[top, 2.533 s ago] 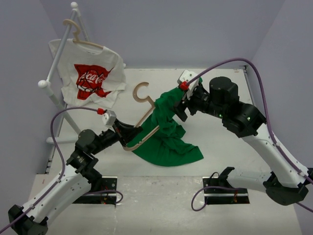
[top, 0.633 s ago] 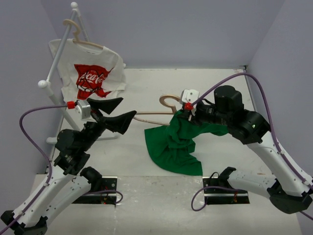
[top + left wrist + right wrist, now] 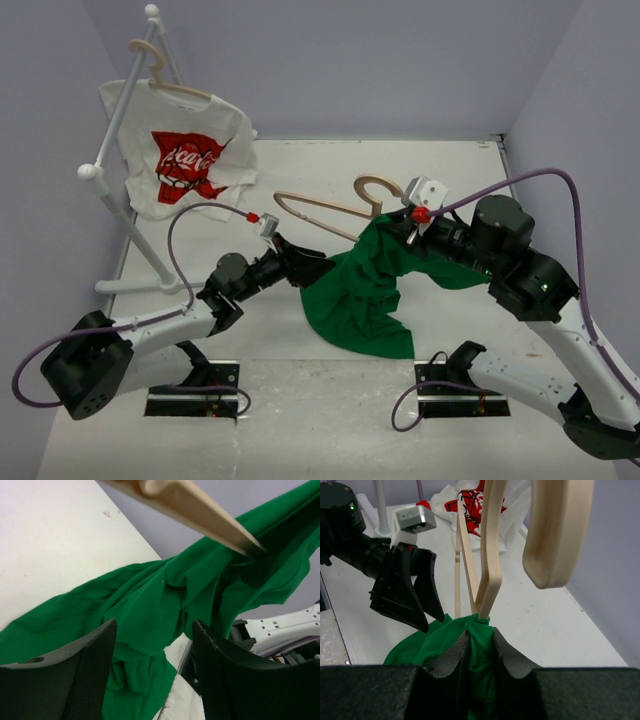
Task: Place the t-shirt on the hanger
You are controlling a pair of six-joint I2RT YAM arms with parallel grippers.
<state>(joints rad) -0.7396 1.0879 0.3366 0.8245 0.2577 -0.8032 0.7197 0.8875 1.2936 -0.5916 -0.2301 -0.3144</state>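
While the overhead view shows the t-shirt (image 3: 360,295) only as a green heap hanging below the right hand (image 3: 392,228), the right wrist camera shows that hand (image 3: 480,639) pressed together on a fold of the cloth. The hanger (image 3: 487,575) rises out of that fold just past the fingertips; whether it is caught in the pinch I cannot tell. From above, the hanger (image 3: 320,208) lies lengthwise away from the right hand towards the left hand (image 3: 318,270), with its hook curled beside the right hand. The left hand (image 3: 152,625) is spread and empty, with green cloth just ahead of it and the hanger's bare arm above. Well beyond the left hand, across the table (image 3: 450,160), a white shirt (image 3: 190,160) hangs on a rack (image 3: 120,200).
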